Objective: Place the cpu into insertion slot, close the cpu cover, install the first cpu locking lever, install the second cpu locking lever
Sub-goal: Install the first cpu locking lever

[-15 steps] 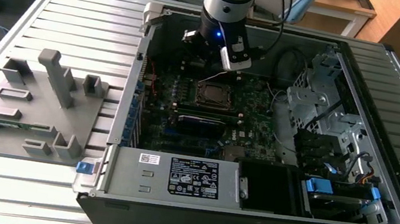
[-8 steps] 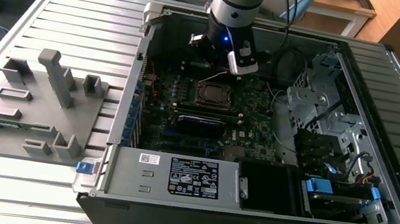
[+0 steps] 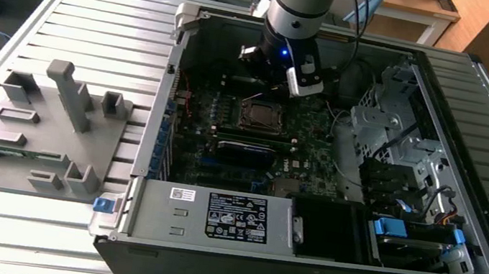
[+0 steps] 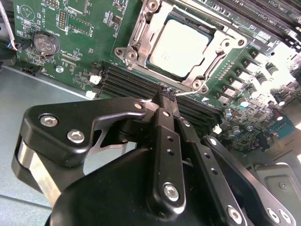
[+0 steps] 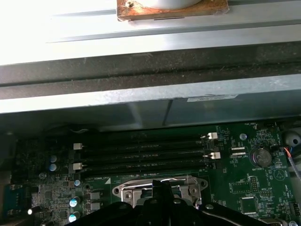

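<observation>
Chip seated in socket, cover shut over it. Locking: judged outstanding, not confirmable. Pincer clenched, nothing visibly grasped, at socket's 12 o'clock in exterior view.

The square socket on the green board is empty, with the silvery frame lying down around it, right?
Not empty. In the second wrist view the cpu sits in that socket, its dull grey top showing through the cut-out of the cpu cover. The silvery frame does lie down around it.

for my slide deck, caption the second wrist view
Tool poised at the edge of the insertion slot, where the cpu sits framed by the lowered cpu cover.
</observation>
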Controlling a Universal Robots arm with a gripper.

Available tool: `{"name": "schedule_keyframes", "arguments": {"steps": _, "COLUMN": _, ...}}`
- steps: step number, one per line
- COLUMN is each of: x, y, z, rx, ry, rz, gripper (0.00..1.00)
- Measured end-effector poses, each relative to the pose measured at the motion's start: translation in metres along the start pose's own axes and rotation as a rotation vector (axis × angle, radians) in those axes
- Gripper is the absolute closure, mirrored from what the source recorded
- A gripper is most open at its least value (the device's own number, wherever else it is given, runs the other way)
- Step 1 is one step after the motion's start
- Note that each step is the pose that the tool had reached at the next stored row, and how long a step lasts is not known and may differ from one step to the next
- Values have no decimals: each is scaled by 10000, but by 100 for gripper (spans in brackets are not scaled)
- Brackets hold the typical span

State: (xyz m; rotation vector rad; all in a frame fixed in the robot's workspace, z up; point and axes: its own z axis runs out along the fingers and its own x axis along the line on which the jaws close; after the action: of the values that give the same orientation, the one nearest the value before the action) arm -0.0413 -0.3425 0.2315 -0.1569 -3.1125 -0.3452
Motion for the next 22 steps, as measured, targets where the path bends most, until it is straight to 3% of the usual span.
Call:
{"name": "schedule_keyframes", "arguments": {"steps": 9, "x": -9, "y": 0, "z": 4, "rx": 0, "ry": 0, "rz": 0, "gripper": 89}}
{"name": "schedule_keyframes", "arguments": {"steps": 14, "x": -9, "y": 1, "z": 20, "rx": -90, "ry": 9, "rz": 0, "gripper": 89}}
{"name": "schedule_keyframes", "arguments": {"steps": 22, "x": -8, "y": 6, "z": 38, "rx": -104, "ry": 9, "rz": 6, "gripper": 89}}
